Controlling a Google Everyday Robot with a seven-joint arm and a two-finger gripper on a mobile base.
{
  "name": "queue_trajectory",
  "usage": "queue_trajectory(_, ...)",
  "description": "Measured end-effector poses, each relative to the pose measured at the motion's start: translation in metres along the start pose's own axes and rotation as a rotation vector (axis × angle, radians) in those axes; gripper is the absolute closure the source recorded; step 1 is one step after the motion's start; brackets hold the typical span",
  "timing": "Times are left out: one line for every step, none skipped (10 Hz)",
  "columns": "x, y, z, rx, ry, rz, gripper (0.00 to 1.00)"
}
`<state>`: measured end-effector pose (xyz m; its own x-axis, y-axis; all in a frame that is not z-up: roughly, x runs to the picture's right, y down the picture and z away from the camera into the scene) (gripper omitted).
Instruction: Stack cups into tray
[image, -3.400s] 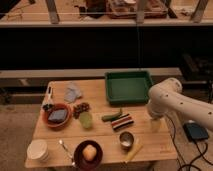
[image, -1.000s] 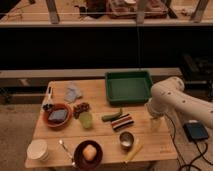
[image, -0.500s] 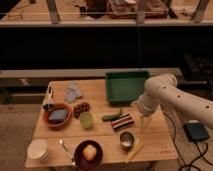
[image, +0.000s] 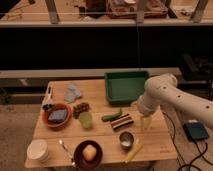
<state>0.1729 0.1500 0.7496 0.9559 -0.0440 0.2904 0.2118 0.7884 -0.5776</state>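
Much bare bench is left: gaps between the things, and the right side, above which my pincer hangs, spread and empty, pointing down. Three cups: the steel cup near the pincer, front-left of it; the green cup mid-bench; the cream cup at the front left corner. Two brown bowls: the left bowl and the front bowl. One tray sits at the far edge, behind my pincer.

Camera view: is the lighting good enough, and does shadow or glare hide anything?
Camera view: dim, warm light on the table, background nearly black. Camera view: the white arm is brightest, its gripper hanging over the table's right side, in front of the tray; pale sheen on the steel cup, no hiding glare.
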Motion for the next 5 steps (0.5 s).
queue_trajectory(-0.01,0.007,0.008,-0.005,-0.011,0.011,0.2)
queue_trajectory(-0.021,0.013,0.016,-0.005,-0.018,0.03,0.2)
queue_trajectory(-0.032,0.02,0.03,-0.008,-0.025,0.057,0.2)
queue_trajectory(-0.038,0.021,0.038,-0.01,-0.032,0.082,0.2)
queue_trajectory(-0.04,0.021,0.044,-0.008,-0.03,0.098,0.2)
